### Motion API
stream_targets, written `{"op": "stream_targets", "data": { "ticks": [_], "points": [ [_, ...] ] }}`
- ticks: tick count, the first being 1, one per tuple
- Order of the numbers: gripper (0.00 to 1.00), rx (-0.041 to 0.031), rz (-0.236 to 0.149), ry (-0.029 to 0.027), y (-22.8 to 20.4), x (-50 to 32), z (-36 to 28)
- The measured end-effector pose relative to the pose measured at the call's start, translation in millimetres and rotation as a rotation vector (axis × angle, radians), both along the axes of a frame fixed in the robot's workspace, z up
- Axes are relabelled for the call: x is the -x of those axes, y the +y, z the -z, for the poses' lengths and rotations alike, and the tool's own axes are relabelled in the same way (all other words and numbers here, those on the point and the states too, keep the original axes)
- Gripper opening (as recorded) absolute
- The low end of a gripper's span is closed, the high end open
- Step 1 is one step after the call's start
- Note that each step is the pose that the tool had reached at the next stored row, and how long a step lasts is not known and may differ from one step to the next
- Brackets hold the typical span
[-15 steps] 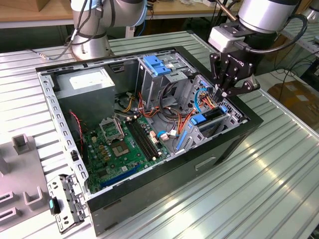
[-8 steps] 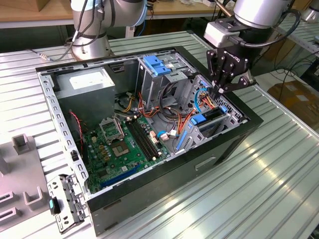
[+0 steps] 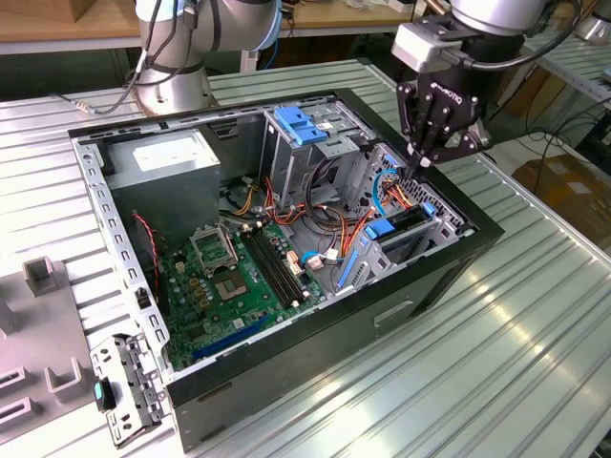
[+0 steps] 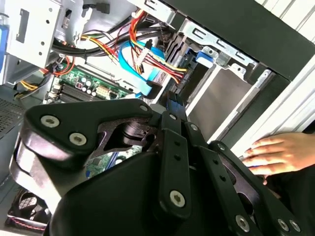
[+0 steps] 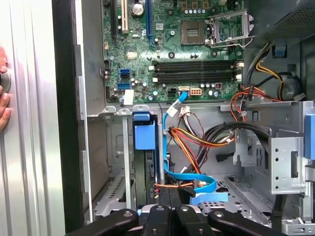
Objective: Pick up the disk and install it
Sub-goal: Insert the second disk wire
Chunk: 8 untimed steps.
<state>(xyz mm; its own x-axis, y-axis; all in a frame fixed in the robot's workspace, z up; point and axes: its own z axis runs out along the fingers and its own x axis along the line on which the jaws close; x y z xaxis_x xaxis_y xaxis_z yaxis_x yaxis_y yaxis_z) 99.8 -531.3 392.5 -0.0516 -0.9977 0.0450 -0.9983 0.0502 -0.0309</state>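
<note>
In the exterior view the gripper [image 3: 427, 162] hung over the right end of the open computer case [image 3: 143, 286], fingertips down at the drive bay. There the disk [image 3: 406, 227] stood on edge in its slot, blue rails showing. The first wrist view looked straight down on the disk [image 5: 146, 167], seated in the bay beside the motherboard [image 5: 172, 44], with a blue ribbon cable [image 5: 197, 179] just next to it. The second wrist view showed a person's hand [image 4: 278, 152] resting on the table top beside the case. The fingers seemed drawn close together, but whether they gripped the disk I could not tell.
</note>
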Motion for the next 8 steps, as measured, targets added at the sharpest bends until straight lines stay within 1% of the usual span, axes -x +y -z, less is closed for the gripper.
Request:
{"op": "stream_targets", "data": {
  "ticks": [3,4,6,7,8],
  "points": [
    [0.11,-0.0006,0.0,0.013,0.3,0.0,-0.7],
    [0.11,-0.0001,0.0,0.018,1.4,-0.2,-0.8],
    [0.11,0.0008,0.0,0.0225,4.3,-0.8,-0.8],
    [0.11,0.0023,0.0,0.0243,6.8,-1.6,-0.8],
    [0.11,0.0037,0.0,0.0258,8.3,-2.3,-0.8]
  ]
}}
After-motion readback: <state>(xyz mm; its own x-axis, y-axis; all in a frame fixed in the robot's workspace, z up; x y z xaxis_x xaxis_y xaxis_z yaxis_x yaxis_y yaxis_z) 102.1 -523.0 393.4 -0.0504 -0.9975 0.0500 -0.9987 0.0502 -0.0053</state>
